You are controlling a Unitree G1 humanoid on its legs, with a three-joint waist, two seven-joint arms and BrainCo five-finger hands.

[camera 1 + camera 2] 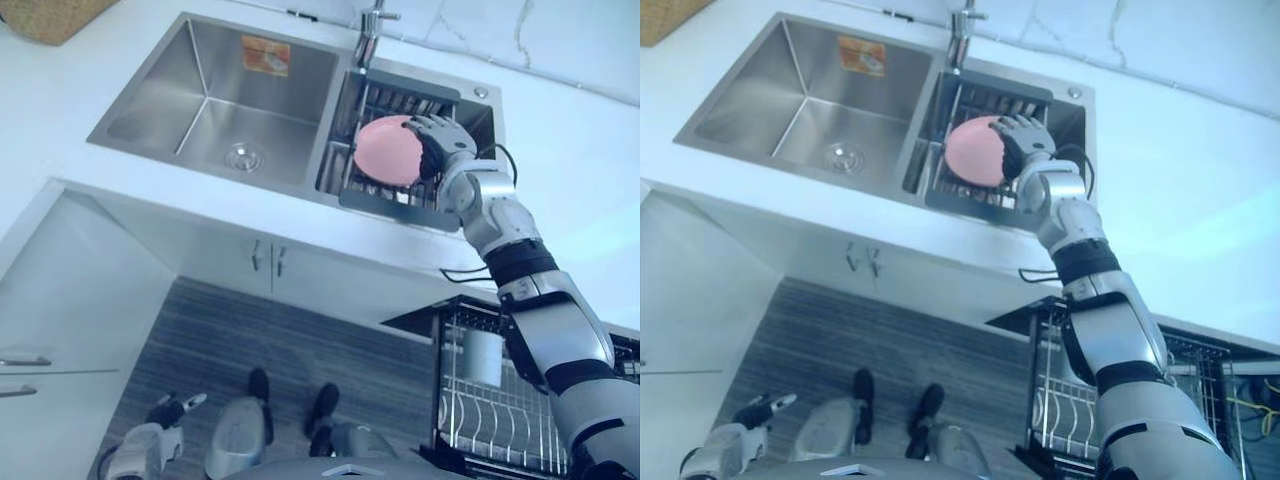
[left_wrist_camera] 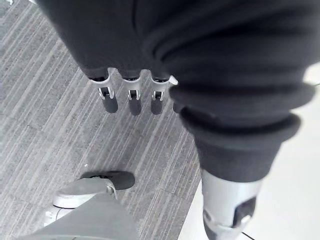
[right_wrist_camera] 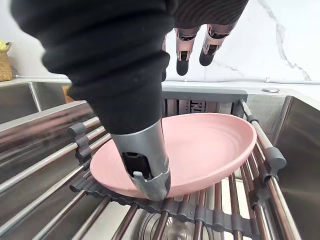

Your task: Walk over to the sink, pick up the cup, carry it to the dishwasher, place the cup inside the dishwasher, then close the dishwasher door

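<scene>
A pink shallow bowl [image 3: 205,145] rests on the barred drying rack [image 3: 45,167] across the right basin of the steel double sink [image 1: 215,100] set in the white bench [image 1: 60,95], and a pale cup-shaped cylinder [image 1: 482,357] stands in the wire basket [image 1: 480,425] of the open dishwasher [image 1: 440,330].

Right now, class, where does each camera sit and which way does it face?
Left eye view: on the head, facing down at the sink, right hand at the pink bowl.
Right eye view: beside it, same scene.
Left wrist view: along the left hand, facing floor.
Right wrist view: along right hand onto the bowl, shared with both eyes.
</scene>
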